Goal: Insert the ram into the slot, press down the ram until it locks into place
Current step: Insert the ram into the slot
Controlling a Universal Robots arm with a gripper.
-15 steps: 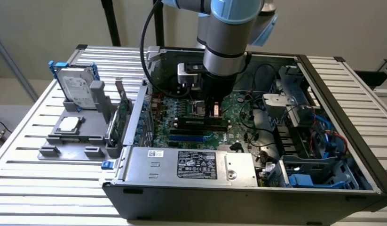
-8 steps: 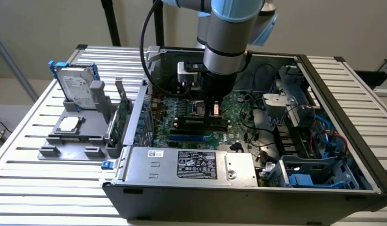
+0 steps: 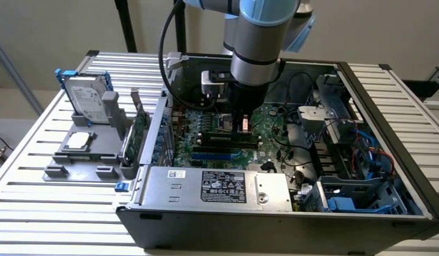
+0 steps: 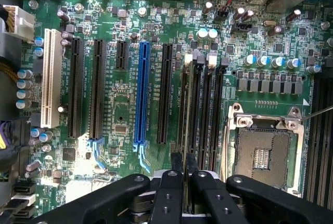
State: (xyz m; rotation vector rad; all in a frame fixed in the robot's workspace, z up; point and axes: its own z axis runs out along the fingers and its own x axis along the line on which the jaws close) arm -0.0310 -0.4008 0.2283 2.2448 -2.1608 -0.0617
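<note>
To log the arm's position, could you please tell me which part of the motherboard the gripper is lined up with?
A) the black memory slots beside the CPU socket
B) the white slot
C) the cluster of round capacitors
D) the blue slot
A: in the wrist view the gripper sits in line with the black memory slots, right next to the CPU socket.

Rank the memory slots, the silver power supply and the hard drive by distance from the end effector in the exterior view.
1. Memory slots, directly beneath the end effector.
2. Silver power supply, at the case's near edge.
3. Hard drive, outside the case, on the exterior view's left.
</note>
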